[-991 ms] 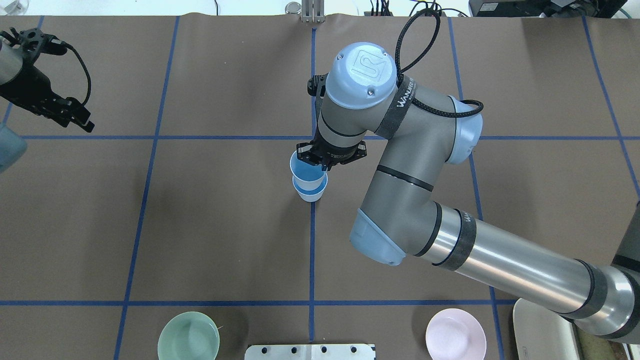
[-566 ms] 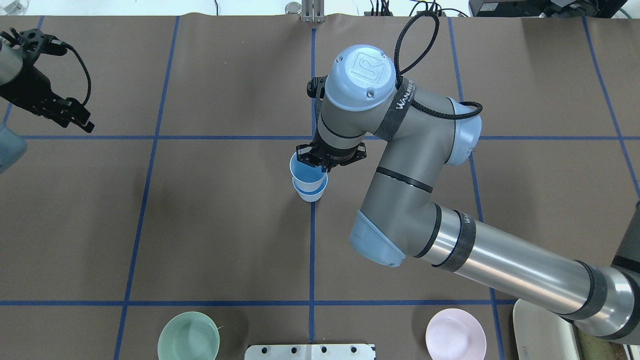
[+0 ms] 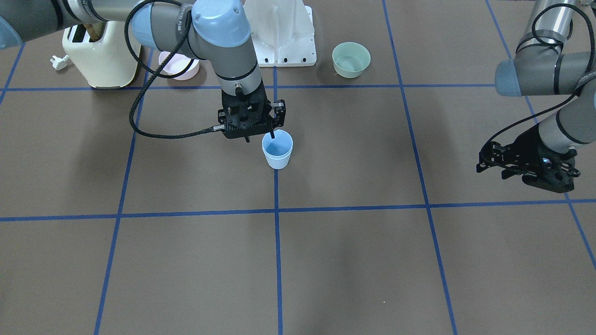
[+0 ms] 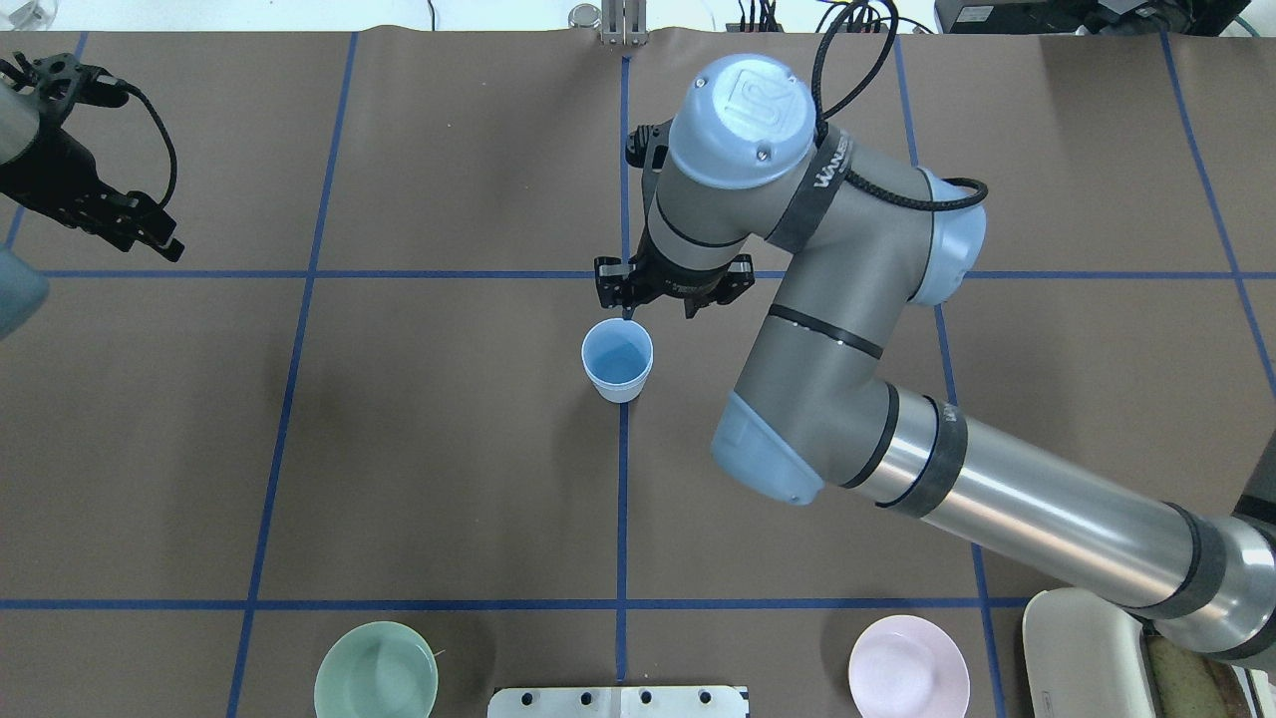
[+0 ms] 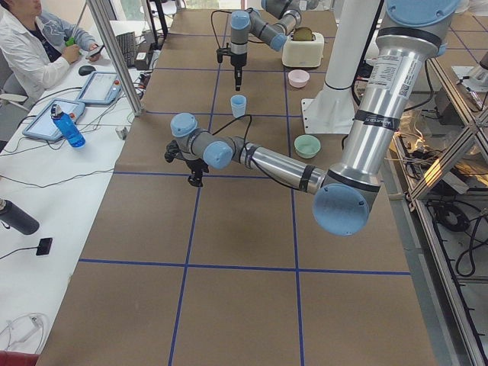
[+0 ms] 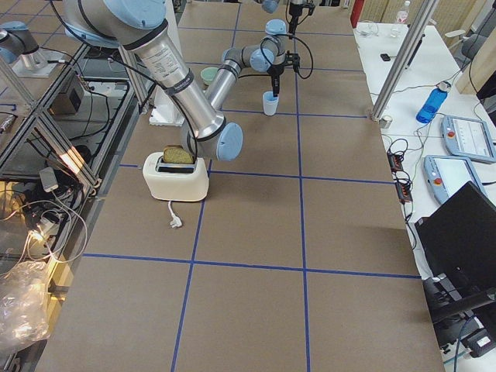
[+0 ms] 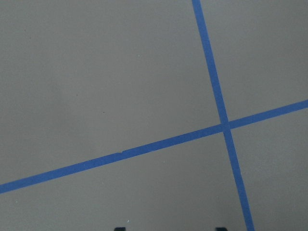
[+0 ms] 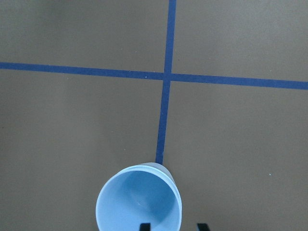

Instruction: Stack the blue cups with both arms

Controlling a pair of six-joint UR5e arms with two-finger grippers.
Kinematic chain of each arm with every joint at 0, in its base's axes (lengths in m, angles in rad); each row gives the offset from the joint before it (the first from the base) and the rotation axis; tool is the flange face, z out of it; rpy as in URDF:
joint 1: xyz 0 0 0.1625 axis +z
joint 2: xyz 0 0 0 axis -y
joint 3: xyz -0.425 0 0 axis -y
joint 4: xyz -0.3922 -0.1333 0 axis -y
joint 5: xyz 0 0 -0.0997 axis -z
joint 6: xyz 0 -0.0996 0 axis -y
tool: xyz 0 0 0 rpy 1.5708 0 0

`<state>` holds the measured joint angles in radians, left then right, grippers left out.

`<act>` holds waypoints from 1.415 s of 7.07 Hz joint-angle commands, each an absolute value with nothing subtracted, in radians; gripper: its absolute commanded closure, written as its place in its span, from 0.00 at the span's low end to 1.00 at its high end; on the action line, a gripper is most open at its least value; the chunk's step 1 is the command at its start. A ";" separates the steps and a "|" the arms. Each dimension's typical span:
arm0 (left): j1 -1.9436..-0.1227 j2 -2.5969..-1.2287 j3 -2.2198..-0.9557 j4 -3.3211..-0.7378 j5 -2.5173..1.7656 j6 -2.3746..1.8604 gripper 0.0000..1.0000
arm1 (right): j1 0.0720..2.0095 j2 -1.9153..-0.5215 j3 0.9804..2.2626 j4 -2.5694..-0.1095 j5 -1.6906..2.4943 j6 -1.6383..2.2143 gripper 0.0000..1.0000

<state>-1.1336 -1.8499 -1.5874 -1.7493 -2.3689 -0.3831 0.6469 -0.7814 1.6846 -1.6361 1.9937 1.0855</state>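
Observation:
The two blue cups (image 4: 618,361) stand nested, one inside the other, upright on a blue tape line at the table's middle; they also show in the front view (image 3: 277,150) and at the bottom of the right wrist view (image 8: 138,204). My right gripper (image 4: 656,311) hangs just above the stack's far rim, open and empty. One fingertip (image 8: 143,226) is over the cup's mouth and the other is outside it. My left gripper (image 4: 159,239) is far off at the table's left side, open and empty, above bare table.
A pale green bowl (image 4: 376,670) and a pink bowl (image 4: 908,666) sit near the robot's base plate (image 4: 618,701). A cream toaster (image 3: 100,56) stands by the pink bowl. An operator (image 5: 30,46) sits at the side desk.
My right gripper has let go of the upper cup, which has dropped fully into the lower one. The right gripper has moved only slightly, up and toward the table's far side. The left arm barely moved.

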 commanded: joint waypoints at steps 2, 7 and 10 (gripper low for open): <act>-1.205 -1.850 -1.583 -1.715 -2.370 -0.295 0.31 | 0.904 -0.907 1.726 -1.637 2.176 0.944 0.00; -1.383 -1.721 -1.578 -1.638 -2.370 0.004 0.02 | 1.214 -1.167 1.695 -1.638 2.178 0.624 0.00; -1.462 -1.666 -1.577 -1.513 -2.370 0.153 0.01 | 1.392 -1.401 1.684 -1.638 2.238 0.371 0.00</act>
